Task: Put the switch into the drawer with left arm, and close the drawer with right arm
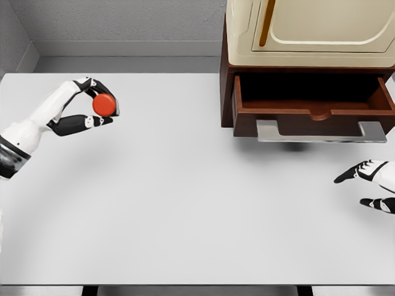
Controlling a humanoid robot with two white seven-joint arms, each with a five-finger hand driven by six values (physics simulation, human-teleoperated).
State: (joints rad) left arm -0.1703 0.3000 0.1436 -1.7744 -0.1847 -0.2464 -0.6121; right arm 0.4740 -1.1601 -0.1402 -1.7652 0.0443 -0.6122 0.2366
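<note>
Left hand (92, 105) pinching the red switch (104, 105) above the table, the open drawer (311, 114) far to its right; right hand (370, 185) spread, idle; the shallow pinch risks a drop in transit.

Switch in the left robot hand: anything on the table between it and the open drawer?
Nothing visible. The switch is held in the left robot hand, and only bare table shows between it and the open drawer.
</note>
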